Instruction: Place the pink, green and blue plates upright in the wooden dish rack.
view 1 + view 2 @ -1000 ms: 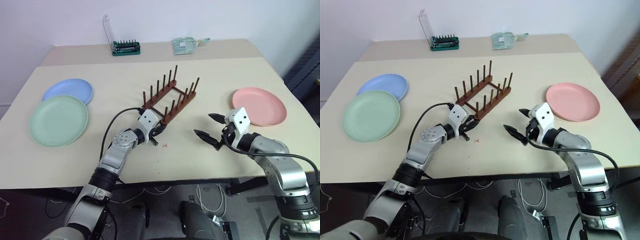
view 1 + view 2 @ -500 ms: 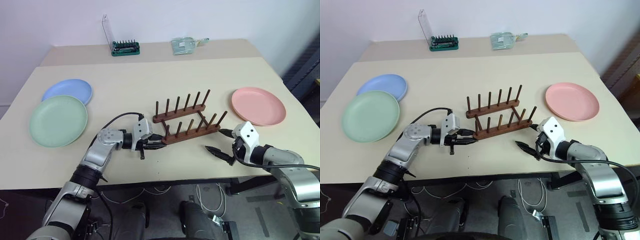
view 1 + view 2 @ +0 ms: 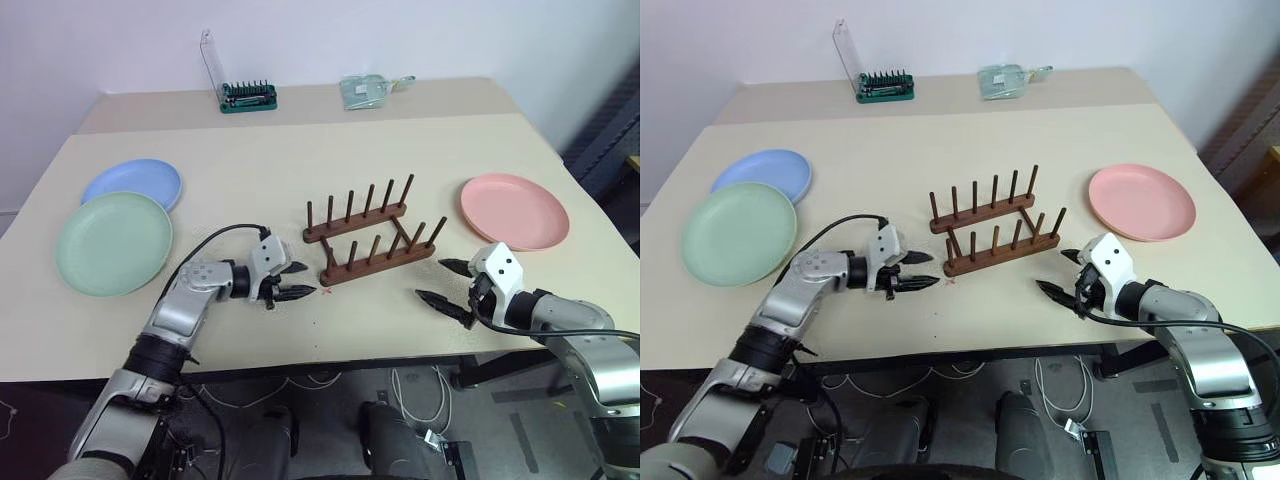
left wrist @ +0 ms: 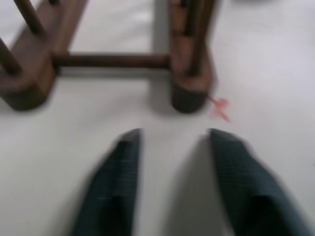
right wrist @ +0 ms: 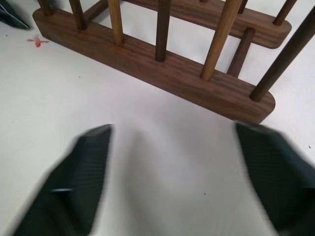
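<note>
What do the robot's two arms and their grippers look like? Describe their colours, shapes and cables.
Both arms are jointed silver-grey metal with black bands at the joints. Each ends in a white, boxy wrist block with small dark dots. The left gripper and right gripper each have two black, pointed fingers. A black cable loops along each forearm.

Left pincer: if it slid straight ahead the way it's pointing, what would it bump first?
Probably the wooden dish rack: the left pincer points at its near rail end, with bare table between.
</note>
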### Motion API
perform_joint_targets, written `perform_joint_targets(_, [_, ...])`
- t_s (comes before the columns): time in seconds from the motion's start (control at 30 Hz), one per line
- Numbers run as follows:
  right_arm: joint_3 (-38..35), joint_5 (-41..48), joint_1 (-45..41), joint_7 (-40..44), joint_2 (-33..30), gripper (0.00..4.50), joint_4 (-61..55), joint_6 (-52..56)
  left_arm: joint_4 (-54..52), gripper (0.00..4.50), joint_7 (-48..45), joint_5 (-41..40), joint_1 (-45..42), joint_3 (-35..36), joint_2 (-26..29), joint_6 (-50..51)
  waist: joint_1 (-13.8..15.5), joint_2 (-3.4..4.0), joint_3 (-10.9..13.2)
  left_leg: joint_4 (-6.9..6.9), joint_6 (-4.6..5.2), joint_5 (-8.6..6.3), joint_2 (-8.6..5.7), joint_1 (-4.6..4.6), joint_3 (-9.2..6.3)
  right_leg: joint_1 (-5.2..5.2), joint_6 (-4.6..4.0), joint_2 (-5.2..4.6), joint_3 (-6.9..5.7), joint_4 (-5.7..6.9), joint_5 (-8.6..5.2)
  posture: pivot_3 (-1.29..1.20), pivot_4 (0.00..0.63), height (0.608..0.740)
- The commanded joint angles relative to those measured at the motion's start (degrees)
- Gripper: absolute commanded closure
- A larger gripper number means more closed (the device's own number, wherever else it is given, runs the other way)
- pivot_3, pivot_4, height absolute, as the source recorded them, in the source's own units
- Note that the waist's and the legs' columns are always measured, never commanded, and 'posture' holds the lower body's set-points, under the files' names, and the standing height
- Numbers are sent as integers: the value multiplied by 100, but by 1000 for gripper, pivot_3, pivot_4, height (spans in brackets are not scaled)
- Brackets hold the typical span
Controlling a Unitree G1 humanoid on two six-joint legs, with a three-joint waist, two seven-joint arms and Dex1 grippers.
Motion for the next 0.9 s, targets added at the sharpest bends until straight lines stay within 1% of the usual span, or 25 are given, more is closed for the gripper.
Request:
perform_joint_targets(0.03, [39,-79,-67,68,-139,2724,-45,7,-760,4381,-151,-213,261,-214,8,389,14,0,0,1,0,0,0,0,0,1,0,0,0,0,0,0,150,740])
perform_joint_targets(0.07, [94,-155,-89,67,-151,3276,1,-23,-931,4500,-57,-171,278,-351,-75,572,32,0,0,2,0,0,0,-1,0,3,0,-1,0,-2,0,0,150,740])
perform_joint_targets(0.13, [195,-283,-156,31,-143,4329,83,-82,-1172,4500,20,-61,308,-612,-203,669,59,0,0,6,0,0,-3,-2,-1,10,0,-4,0,-6,0,0,150,740])
perform_joint_targets(0.17, [248,-373,-213,-36,-127,4421,128,-105,-1206,4500,96,-8,296,-687,-268,709,54,0,0,6,1,0,-4,-2,0,11,0,-5,0,-8,-1,0,150,740])
perform_joint_targets(0.27, [426,-604,-416,-176,-79,4421,281,-111,-1013,4500,494,128,148,-733,-539,781,27,0,0,4,1,0,-4,0,0,11,0,-4,-1,-6,0,0,150,740])
perform_joint_targets(0.4, [607,-851,-574,-283,-45,4421,443,-146,-860,4500,711,222,74,-726,-639,731,3,1,-1,2,1,0,-2,3,0,9,0,1,-1,-4,-1,0,150,740])
perform_joint_targets(0.57, [1028,-1542,-1199,-826,298,4421,1142,-578,-15,4500,1889,1196,-192,-801,-741,29,14,0,-2,7,-1,1,-3,6,2,14,-1,0,0,-4,0,0,150,740])
perform_joint_targets(0.63, [1108,-1677,-1404,-953,434,4421,1388,-720,145,4500,2183,1270,-262,-699,-828,-192,14,3,-6,6,-1,1,-3,10,1,18,-1,0,0,-4,0,0,150,740])
perform_joint_targets(0.77, [1193,-2016,-1845,-1299,651,4421,1960,-1016,523,4500,2814,1307,-491,-432,-1052,-171,5,3,-6,6,-2,1,-4,12,1,19,0,0,0,-4,1,0,150,740])
perform_joint_targets(0.9, [1182,-2138,-2033,-1401,737,4421,2240,-1170,671,4500,2926,1278,-566,-378,-1120,-236,2,4,-6,3,-3,2,-5,14,0,18,1,1,0,-1,1,0,150,740])
